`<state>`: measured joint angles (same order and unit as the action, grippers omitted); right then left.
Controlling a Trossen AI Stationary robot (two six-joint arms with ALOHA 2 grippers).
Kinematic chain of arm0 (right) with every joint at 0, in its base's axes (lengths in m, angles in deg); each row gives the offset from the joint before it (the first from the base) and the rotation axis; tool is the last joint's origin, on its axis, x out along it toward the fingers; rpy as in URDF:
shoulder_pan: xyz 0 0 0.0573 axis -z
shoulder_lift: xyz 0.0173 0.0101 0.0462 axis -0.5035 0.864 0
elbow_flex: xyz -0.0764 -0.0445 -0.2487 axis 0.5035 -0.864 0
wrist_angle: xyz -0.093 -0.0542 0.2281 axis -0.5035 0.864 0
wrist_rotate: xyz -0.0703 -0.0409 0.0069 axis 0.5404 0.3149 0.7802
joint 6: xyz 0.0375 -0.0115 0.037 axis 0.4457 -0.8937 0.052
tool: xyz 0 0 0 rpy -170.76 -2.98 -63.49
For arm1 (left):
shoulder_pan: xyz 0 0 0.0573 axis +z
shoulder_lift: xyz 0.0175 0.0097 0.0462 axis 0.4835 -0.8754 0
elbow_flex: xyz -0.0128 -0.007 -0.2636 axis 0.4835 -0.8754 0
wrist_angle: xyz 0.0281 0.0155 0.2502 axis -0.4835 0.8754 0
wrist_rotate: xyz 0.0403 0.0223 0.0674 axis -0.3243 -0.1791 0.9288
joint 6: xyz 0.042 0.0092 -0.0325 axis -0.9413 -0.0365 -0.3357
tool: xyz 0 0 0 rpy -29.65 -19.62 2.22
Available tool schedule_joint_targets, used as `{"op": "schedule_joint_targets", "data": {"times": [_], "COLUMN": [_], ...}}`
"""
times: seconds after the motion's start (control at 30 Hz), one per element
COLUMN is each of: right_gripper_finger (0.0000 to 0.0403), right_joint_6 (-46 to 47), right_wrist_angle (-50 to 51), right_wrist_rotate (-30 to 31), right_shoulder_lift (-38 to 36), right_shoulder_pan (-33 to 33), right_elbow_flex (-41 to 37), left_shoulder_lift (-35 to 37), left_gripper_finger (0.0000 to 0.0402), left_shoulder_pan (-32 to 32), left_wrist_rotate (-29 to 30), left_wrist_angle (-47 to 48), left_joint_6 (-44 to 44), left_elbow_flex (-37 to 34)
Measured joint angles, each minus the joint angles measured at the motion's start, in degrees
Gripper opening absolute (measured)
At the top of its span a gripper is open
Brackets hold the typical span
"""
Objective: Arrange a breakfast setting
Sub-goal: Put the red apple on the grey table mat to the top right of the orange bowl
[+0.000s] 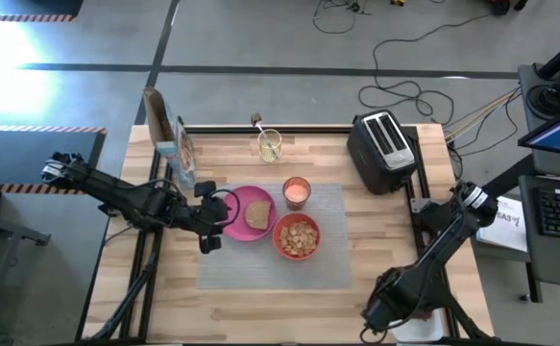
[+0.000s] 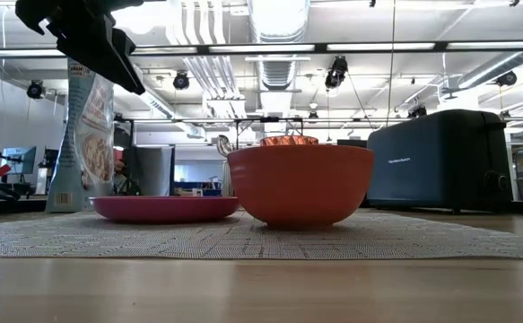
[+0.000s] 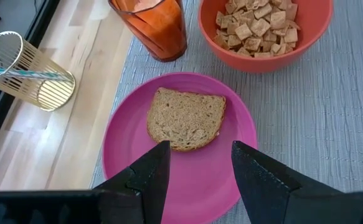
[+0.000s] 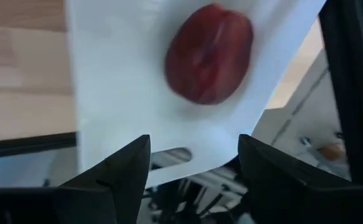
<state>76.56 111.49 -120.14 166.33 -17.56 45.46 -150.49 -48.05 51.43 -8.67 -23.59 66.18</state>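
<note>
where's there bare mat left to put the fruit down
Bare placemat lies right of the bowl and cup, and along the near edge below plate and bowl. The plate has room around the toast, but the left gripper hangs open over its left rim. The back is crowded: cereal box, glass, toaster.

We see bare tabletop at six o'clock of the placemat; toaster and cereal box block the far corners.
</note>
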Motion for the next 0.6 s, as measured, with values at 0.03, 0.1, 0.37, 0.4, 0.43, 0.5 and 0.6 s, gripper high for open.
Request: {"op": "schedule_joint_targets", "data": {"times": [0.03,0.1,0.37,0.4,0.43,0.5,0.6], "right_gripper_finger": [0.0233,0.0233,0.0233,0.0233,0.0233,0.0233,0.0233], "right_joint_6": [-1.10,-2.63,-6.55,-6.87,-7.09,-7.30,-7.43], "right_wrist_angle": [-0.07,-0.17,-1.80,-3.07,-4.77,-8.39,-12.73], "right_wrist_rotate": [-1.08,-1.96,-2.17,-2.20,-2.20,-2.19,-4.02], "right_shoulder_lift": [0.00,0.00,0.00,0.00,0.00,0.00,0.00], "right_shoulder_pan": [0.00,-0.04,-0.09,-0.09,-0.09,-0.10,-0.50], "right_elbow_flex": [-0.86,-2.35,-7.65,-8.49,-9.47,-11.70,-15.04], "left_shoulder_lift": [0.00,0.00,0.00,0.00,0.00,0.00,0.00], "left_gripper_finger": [0.0155,0.0155,0.0155,0.0155,0.0155,0.0155,0.0155], "left_shoulder_pan": [0.00,0.00,-0.04,-0.04,-0.04,-0.04,-0.04], "left_wrist_rotate": [0.01,0.01,0.01,0.01,0.01,0.01,0.01], "left_wrist_angle": [0.01,-0.01,-0.49,-0.53,-0.53,-0.51,-0.51], "left_joint_6": [0.14,0.47,0.91,0.91,0.91,0.91,0.91], "left_elbow_flex": [0.00,0.00,0.00,0.00,0.00,0.00,0.00]}}
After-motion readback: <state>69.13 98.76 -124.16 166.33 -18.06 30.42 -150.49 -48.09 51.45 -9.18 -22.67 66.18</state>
